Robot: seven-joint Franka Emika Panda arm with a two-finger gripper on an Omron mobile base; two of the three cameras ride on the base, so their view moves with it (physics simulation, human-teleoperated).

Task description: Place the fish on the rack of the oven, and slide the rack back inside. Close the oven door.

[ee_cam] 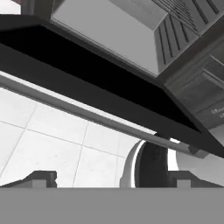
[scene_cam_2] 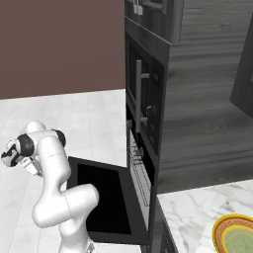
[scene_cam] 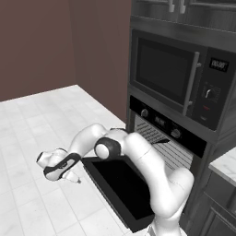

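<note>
Oven door (scene_cam: pixel 117 186) hangs open, flat. Rack (scene_cam: pixel 162 143) inside oven (scene_cam: pixel 171 138), fish (scene_cam: pixel 161 140) on it. Claw (scene_cam: pixel 73 177) wide, empty, low over floor beside door's handle (ee_cam: pixel 96 117). Plate (scene_cam_2: pixel 237 236) on counter (scene_cam_2: pixel 190 212).

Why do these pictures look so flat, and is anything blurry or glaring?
Left base view: even light, no glare on the oven door, no shadow under the gripper. Right base view: soft edges, the rack bars blur together. Hand view: the silver handle is sharp, with no reflections.
</note>
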